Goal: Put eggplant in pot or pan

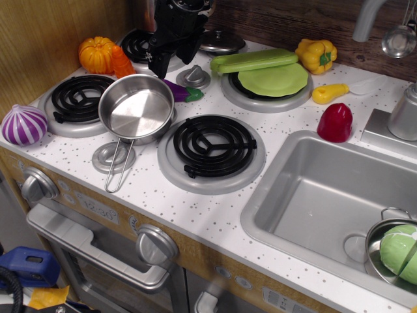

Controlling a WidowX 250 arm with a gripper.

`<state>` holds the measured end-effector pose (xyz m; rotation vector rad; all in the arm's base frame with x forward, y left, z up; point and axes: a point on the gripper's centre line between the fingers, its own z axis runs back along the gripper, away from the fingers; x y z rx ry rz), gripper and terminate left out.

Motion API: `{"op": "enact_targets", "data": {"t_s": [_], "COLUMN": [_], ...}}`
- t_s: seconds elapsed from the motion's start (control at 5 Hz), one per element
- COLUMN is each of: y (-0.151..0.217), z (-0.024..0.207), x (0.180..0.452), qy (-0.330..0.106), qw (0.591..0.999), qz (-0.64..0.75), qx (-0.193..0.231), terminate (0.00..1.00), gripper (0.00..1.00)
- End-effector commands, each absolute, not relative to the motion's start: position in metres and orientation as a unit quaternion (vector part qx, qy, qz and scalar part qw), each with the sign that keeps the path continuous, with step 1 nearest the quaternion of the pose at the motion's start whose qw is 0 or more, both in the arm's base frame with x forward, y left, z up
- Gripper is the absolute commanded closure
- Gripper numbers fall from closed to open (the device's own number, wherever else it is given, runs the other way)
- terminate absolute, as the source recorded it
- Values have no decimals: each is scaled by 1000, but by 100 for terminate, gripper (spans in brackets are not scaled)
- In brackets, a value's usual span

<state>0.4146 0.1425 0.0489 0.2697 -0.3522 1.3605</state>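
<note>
One gripper (158, 67) hangs upper left of centre; I can't tell its jaws' gap, nothing held, eggplant (184, 92) lying just right beside the pan (137, 107)

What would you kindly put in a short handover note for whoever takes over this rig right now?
Gripper: hanging low at the back of the stovetop, just behind the pan; it appears empty, but whether it is open or shut cannot be told.
Eggplant: lying on the counter just behind the pan's right rim, near a grey knob.
Pan: empty, set between the two front burners, wire handle pointing toward the front edge.
Done: nothing placed yet.
Left: grasp the eggplant, lift it and set it in the pan.
</note>
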Motion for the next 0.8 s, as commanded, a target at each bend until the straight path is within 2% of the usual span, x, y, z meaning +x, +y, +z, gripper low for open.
{"op": "enact_targets", "data": {"t_s": [0.0, 0.6], "y": [142, 152], "z": [49, 44], "x": [415, 420], "qy": [-161, -170], "qw": [755, 757], "qz": [624, 618], "qx": [124, 126], "terminate": [0, 0], "gripper": [0, 0]}}
